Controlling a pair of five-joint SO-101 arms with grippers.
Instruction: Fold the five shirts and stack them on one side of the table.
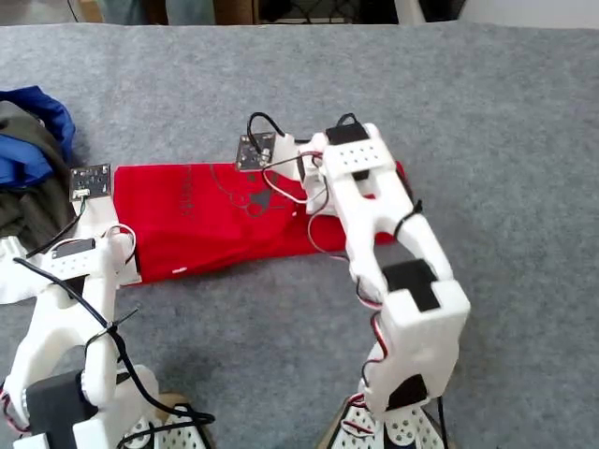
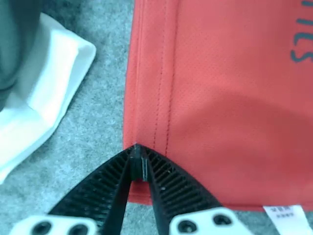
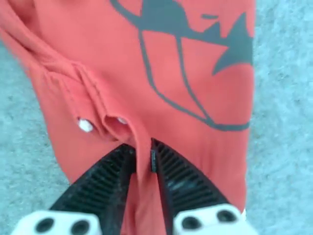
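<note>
Red shirt (image 1: 206, 224) pinched by right hand (image 3: 142, 152).

A red knit shirt (image 1: 215, 220), folded into a long band, lies across the middle of the grey felt tabletop (image 1: 487, 112). The left pincer (image 2: 137, 157) rests shut on the band's left end at the hem. The right pincer (image 3: 142, 152) grips a fold by the collar near its right end. A white folded cloth (image 2: 44, 103) lies just left of the shirt. Behind it, a heap of blue and dark green garments (image 1: 28, 159) sits at the tabletop's left edge.
</note>
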